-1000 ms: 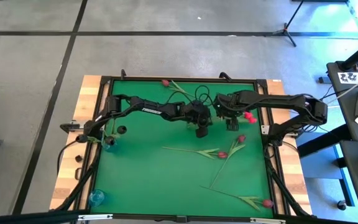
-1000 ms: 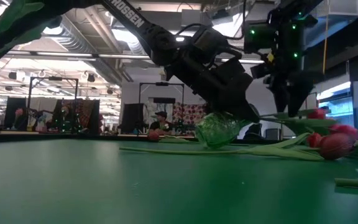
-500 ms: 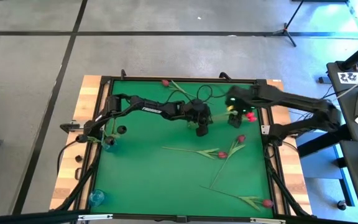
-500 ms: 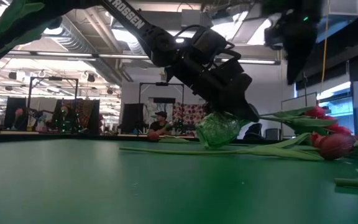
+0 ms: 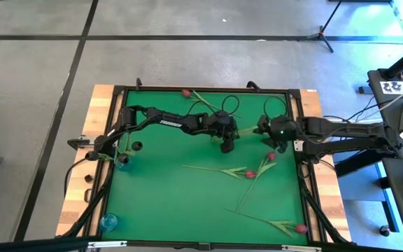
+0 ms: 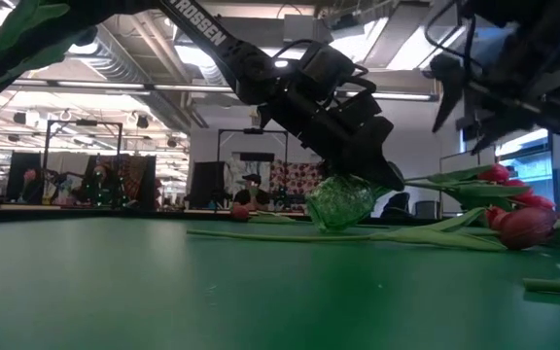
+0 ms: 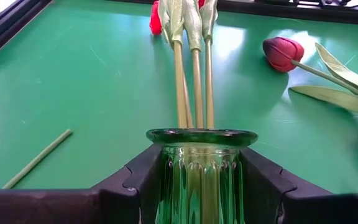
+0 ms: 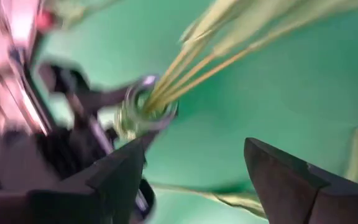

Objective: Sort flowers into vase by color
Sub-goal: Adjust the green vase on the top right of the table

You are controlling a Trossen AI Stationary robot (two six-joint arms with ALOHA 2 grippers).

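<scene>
Covering the lower middle of the picture from above is the green table (image 5: 166, 203), with a wooden edge (image 5: 75, 189) around it. Two dark arms reach over it. The left arm (image 5: 166, 120) stretches from the left side to the middle. The right arm (image 5: 341, 129) reaches in from the right side.

The left gripper (image 7: 197, 186) is near the middle of the table, and its fingers (image 7: 135, 183) are clamped on a green glass vase (image 7: 201, 171). The vase lies tipped on its side, with its mouth turned to the right side of the table. Three flower stems (image 7: 193, 74) stick out of the vase's mouth, side by side. Their red heads (image 5: 283, 132) rest on the table close to the right arm.

The right gripper (image 8: 194, 171) hangs just past the flower heads, near the table's right edge. Its fingers (image 8: 278, 180) are spread apart and nothing is between them.

More flowers lie loose on the table. One red tulip (image 5: 186, 92) lies at the far edge. Two tulips (image 5: 261, 165) cross each other right of the middle, heads close together. One more tulip (image 5: 300, 228) lies at the near right corner.

Two small blue vases stand upright on the left. One blue vase (image 5: 122, 163) is by the left edge, and the other blue vase (image 5: 108, 222) is at the near left corner.
</scene>
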